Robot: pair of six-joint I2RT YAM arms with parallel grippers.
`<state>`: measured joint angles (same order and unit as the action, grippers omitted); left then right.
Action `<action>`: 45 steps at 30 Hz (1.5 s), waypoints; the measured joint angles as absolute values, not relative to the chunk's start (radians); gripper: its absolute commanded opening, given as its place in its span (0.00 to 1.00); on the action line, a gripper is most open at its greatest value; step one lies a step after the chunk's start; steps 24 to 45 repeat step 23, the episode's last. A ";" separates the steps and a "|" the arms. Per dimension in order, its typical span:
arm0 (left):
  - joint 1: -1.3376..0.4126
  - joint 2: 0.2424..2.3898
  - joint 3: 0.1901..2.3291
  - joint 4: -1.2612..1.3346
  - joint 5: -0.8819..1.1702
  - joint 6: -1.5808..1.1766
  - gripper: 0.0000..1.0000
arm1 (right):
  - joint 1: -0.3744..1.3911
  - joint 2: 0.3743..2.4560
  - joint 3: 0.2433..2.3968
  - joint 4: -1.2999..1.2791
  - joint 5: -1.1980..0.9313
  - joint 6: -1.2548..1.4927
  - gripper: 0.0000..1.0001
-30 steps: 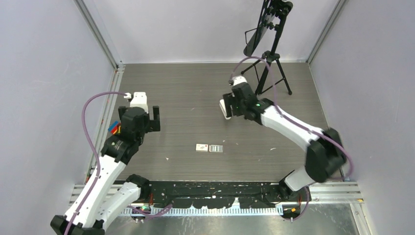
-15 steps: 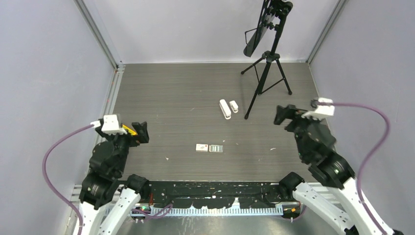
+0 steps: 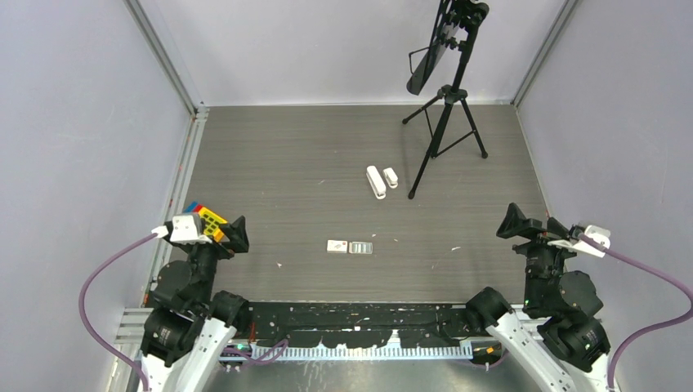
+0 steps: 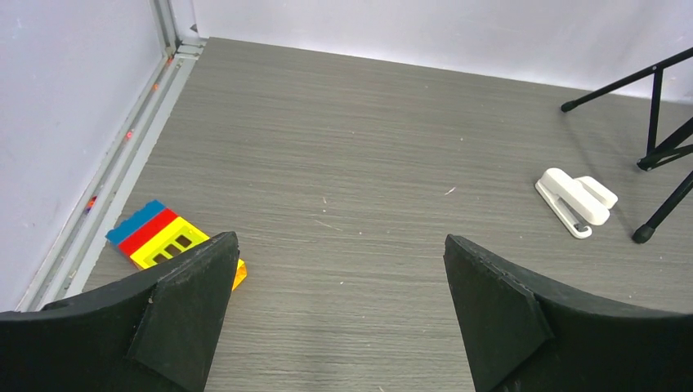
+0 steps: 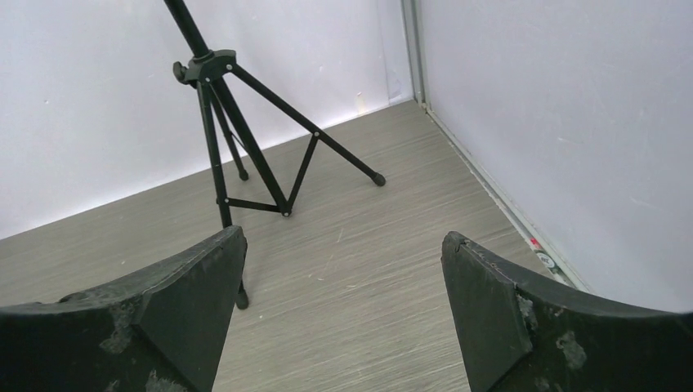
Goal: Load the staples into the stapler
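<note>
Top external view showed the left tool (image 3: 219,235) and right tool (image 3: 535,229) wide open and empty, with the stapler (image 3: 375,181) well ahead between them. A good grasp would pinch its narrow sides, clear of the stubbier stapler (image 3: 391,176) just beside it. Counted: two staplers, one staples box (image 3: 337,246) and one tray (image 3: 361,247), both nearer the tools.
</note>
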<state>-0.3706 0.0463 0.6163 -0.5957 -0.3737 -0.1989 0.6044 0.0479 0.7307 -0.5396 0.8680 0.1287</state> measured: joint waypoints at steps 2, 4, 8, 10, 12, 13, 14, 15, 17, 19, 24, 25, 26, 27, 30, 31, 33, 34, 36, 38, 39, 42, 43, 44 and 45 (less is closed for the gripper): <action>-0.369 0.038 0.615 -0.596 -0.374 -0.202 1.00 | 0.604 0.013 0.702 -0.533 0.878 0.109 0.93; -0.364 0.034 0.615 -0.596 -0.378 -0.202 1.00 | 0.604 0.011 0.697 -0.524 0.882 0.097 0.93; -0.358 0.036 0.614 -0.597 -0.392 -0.201 1.00 | 0.604 0.011 0.693 -0.518 0.881 0.081 0.94; -0.351 0.041 0.615 -0.598 -0.397 -0.200 1.00 | 0.604 0.011 0.693 -0.516 0.879 0.080 0.94; -0.340 0.051 0.614 -0.597 -0.398 -0.200 1.00 | 0.604 0.011 0.693 -0.516 0.873 0.077 0.94; -0.336 0.057 0.615 -0.597 -0.398 -0.199 1.00 | 0.604 0.011 0.693 -0.516 0.869 0.076 0.94; -0.332 0.063 0.614 -0.597 -0.397 -0.197 1.00 | 0.604 0.011 0.693 -0.516 0.865 0.076 0.94; -0.331 0.068 0.614 -0.597 -0.397 -0.197 1.00 | 0.604 0.011 0.693 -0.516 0.862 0.076 0.94; -0.326 0.082 0.614 -0.597 -0.395 -0.194 1.00 | 0.604 0.011 0.693 -0.517 0.858 0.076 0.94; -0.324 0.094 0.614 -0.597 -0.392 -0.191 1.00 | 0.604 0.011 0.693 -0.516 0.854 0.076 0.94; -0.316 0.110 0.614 -0.600 -0.389 -0.181 1.00 | 0.604 0.011 0.692 -0.513 0.845 0.068 0.94; -0.316 0.110 0.614 -0.600 -0.389 -0.181 1.00 | 0.604 0.011 0.692 -0.513 0.845 0.068 0.94; -0.316 0.110 0.614 -0.600 -0.389 -0.181 1.00 | 0.604 0.011 0.692 -0.513 0.845 0.068 0.94; -0.316 0.110 0.614 -0.600 -0.389 -0.181 1.00 | 0.604 0.011 0.692 -0.513 0.845 0.068 0.94; -0.316 0.110 0.614 -0.600 -0.389 -0.181 1.00 | 0.604 0.011 0.692 -0.513 0.845 0.068 0.94; -0.316 0.110 0.614 -0.600 -0.389 -0.181 1.00 | 0.604 0.011 0.692 -0.513 0.845 0.068 0.94; -0.316 0.110 0.614 -0.600 -0.389 -0.181 1.00 | 0.604 0.011 0.692 -0.513 0.845 0.068 0.94; -0.316 0.110 0.614 -0.600 -0.389 -0.181 1.00 | 0.604 0.011 0.692 -0.513 0.845 0.068 0.94; -0.316 0.110 0.614 -0.600 -0.389 -0.181 1.00 | 0.604 0.011 0.692 -0.513 0.845 0.068 0.94; -0.316 0.110 0.614 -0.600 -0.389 -0.181 1.00 | 0.604 0.011 0.692 -0.513 0.845 0.068 0.94; -0.316 0.110 0.614 -0.600 -0.389 -0.181 1.00 | 0.604 0.011 0.692 -0.513 0.845 0.068 0.94; -0.316 0.110 0.614 -0.600 -0.389 -0.181 1.00 | 0.604 0.011 0.692 -0.513 0.845 0.068 0.94; -0.316 0.110 0.614 -0.600 -0.389 -0.181 1.00 | 0.604 0.011 0.692 -0.513 0.845 0.068 0.94; -0.316 0.110 0.614 -0.600 -0.389 -0.181 1.00 | 0.604 0.011 0.692 -0.513 0.845 0.068 0.94; -0.316 0.110 0.614 -0.600 -0.389 -0.181 1.00 | 0.604 0.011 0.692 -0.513 0.845 0.068 0.94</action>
